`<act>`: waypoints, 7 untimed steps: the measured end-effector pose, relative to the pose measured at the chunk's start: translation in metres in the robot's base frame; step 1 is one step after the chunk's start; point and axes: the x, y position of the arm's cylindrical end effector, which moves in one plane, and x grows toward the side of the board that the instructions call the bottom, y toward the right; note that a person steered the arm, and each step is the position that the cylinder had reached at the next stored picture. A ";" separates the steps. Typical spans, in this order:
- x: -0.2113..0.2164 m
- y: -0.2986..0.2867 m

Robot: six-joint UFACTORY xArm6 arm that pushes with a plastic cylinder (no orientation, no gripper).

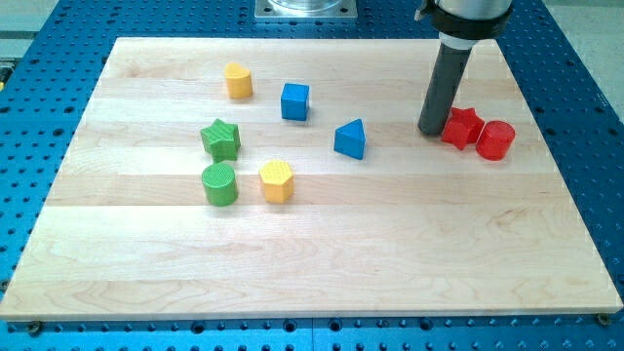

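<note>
My tip (432, 131) rests on the wooden board (312, 253) at the view's right, touching or nearly touching the left side of a red star block (462, 128). A red cylinder (495, 139) sits just right of that star, against it. A blue triangular block (351, 138) lies to the left of the tip, apart from it. Farther left and up stands a blue cube (295, 101).
A yellow block with a rounded top (239, 80) sits at the upper left. A green star (221, 139), a green cylinder (220, 183) and a yellow hexagonal block (277, 180) cluster left of centre. Blue perforated table (585, 97) surrounds the board.
</note>
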 end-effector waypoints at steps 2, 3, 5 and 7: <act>-0.001 0.008; -0.001 0.007; -0.001 -0.058; 0.015 -0.132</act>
